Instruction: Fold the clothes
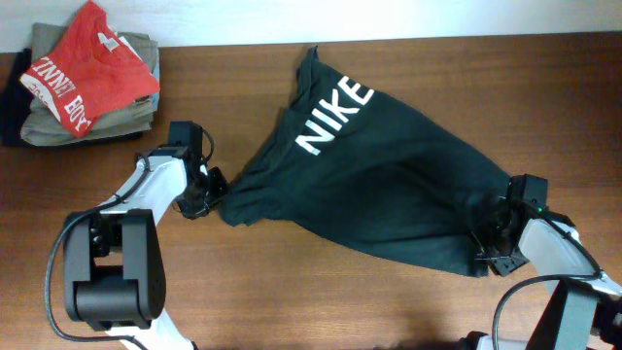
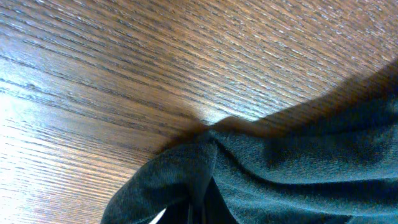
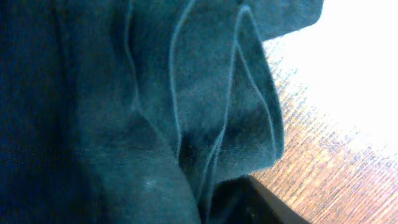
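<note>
The black T-shirt (image 1: 379,185) lies spread in the middle of the wooden table (image 1: 321,301), its white lettering (image 1: 333,117) facing up toward the far side. The cloth narrows to a bunched point at its left end, where the left gripper (image 1: 216,187) has its fingers closed tight on the fabric. The right gripper (image 1: 489,241) sits at the shirt's near right edge. Folds of cloth fill its wrist view beside one dark finger (image 3: 267,202), but whether the fingers pinch the fabric cannot be told. At the far left corner, a red shirt (image 1: 87,68) rests on folded khaki clothes (image 1: 131,117).
</note>
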